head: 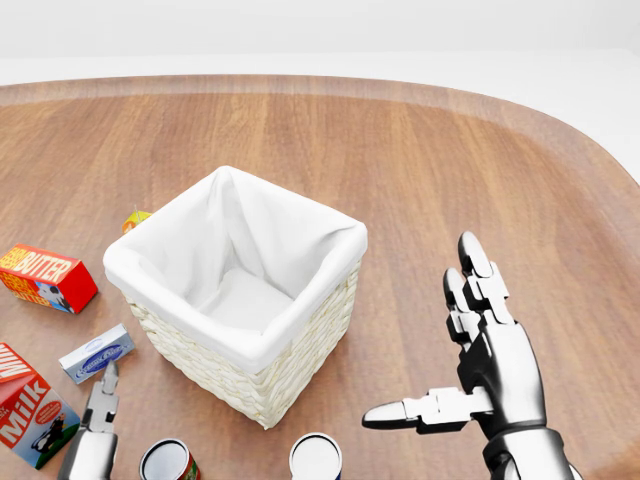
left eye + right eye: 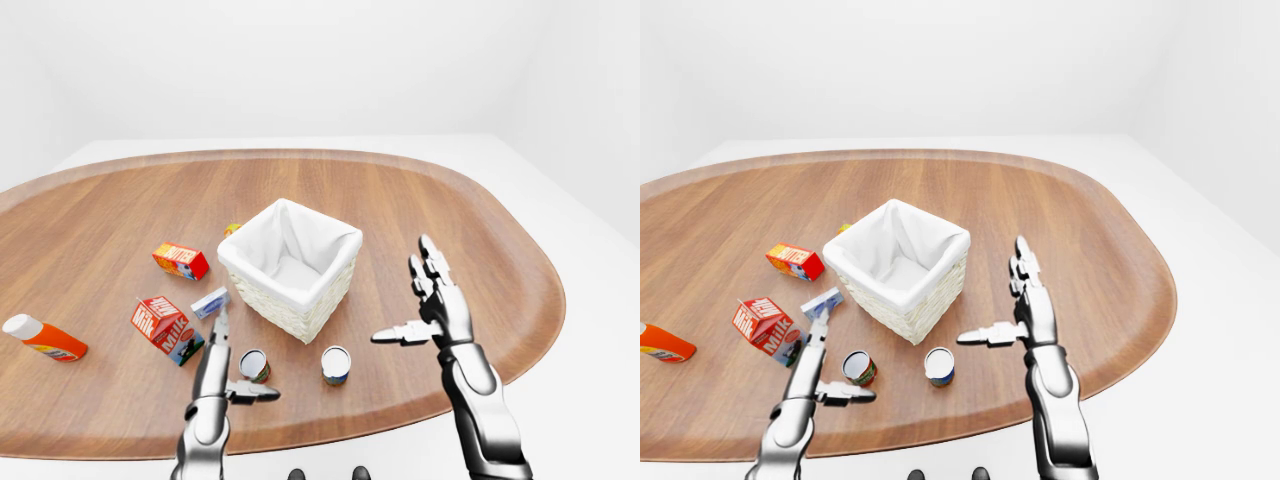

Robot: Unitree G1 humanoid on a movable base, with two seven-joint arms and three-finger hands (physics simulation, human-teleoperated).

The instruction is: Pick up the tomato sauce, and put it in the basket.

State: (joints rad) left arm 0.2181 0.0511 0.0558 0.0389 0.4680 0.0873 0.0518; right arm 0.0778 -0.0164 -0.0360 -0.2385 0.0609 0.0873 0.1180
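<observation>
Left hand (image 2: 211, 388) is the nearer one to the tomato sauce can (image 2: 254, 365), its fingers spread apart and clamped on nothing: the long finger points up the left-eye view and the thumb reaches out sideways under the can. The can stands upright, its long axis vertical, below the basket (image 2: 286, 311) and toward its left corner in that view, just to the right of this hand. Whether the thumb touches it I cannot tell. A second can (image 2: 335, 365) with a pale label stands below the basket's right corner, apart from the first. Right hand (image 2: 438, 309) hangs open to the basket's right, well away from the sauce, so the grasp looks like the left's job.
</observation>
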